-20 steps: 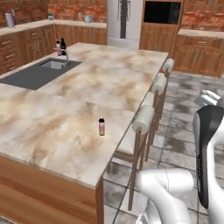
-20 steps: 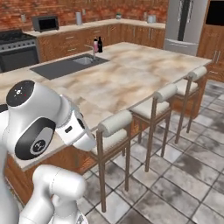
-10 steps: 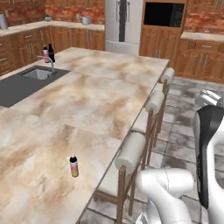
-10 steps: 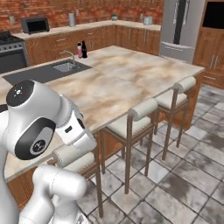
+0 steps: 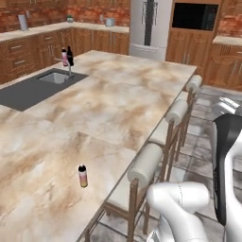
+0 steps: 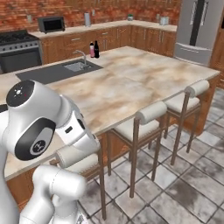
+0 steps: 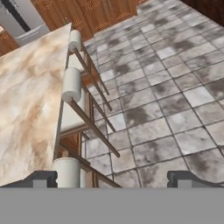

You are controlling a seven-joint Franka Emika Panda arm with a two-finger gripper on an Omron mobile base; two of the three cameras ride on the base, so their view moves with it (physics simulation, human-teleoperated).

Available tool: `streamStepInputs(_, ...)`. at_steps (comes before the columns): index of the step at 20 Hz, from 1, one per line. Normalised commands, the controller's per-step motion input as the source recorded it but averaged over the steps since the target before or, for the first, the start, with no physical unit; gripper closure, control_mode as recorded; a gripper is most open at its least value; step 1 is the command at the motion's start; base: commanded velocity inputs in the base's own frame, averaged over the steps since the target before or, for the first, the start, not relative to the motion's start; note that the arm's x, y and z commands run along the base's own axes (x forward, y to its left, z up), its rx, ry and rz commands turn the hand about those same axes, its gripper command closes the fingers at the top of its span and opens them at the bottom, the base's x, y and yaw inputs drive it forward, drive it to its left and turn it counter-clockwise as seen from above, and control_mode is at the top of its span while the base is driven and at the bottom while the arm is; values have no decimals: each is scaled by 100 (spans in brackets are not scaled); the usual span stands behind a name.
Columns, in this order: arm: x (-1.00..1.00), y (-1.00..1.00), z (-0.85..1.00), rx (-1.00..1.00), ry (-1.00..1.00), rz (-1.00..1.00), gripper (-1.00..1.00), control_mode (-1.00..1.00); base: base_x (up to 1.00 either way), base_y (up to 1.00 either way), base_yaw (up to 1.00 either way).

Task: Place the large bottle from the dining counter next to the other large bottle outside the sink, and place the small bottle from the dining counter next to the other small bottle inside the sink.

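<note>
**Small bottle waits on the dining surface; large one already by the tap**

The small bottle (image 5: pixel 82 175), dark-capped with a pink body fading to orange, stands upright near the stool-side edge of the dining counter (image 5: pixel 118 108), a long surface of beige marbled stone. Nothing touches it. It is well apart from the sink (image 5: pixel 53 78), the grey basin set in a dark surround at the far left end of the same surface.

Behind the curved tap (image 5: pixel 67 66), outside the basin, the large bottle (image 5: pixel 64 56) stands just beside the other large bottle (image 5: pixel 70 55), the slim black one; the right base view shows the same pair (image 6: pixel 92 49) (image 6: pixel 96 49) side by side. By that, the large-bottle half of the task looks done and the small-bottle half is still to do. The basin's inside is too small to tell whether the brown bottle sits in it.

A row of padded stools (image 5: pixel 144 165) lines the near edge. The tool (image 7: pixel 111 179) has its tips spread wide with nothing between them, and looks down past the surface's edge at the stools (image 7: pixel 71 83) and the tiled floor (image 7: pixel 166 100).

The next move, as I judge it, calls for swinging the arm over the surface, bringing the spread tips down around the small bottle's body and closing there without knocking it over.
</note>
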Motion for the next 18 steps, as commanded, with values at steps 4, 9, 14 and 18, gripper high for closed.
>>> streamStepInputs(4,0,0,0,0,0,0,-100,100,0,0,25)
streamStepInputs(9,0,0,0,0,0,0,-100,100,0,0,25)
streamStepInputs(14,0,0,0,0,0,0,-100,100,0,0,25)
streamStepInputs(18,0,0,0,0,0,0,-100,100,0,0,25)
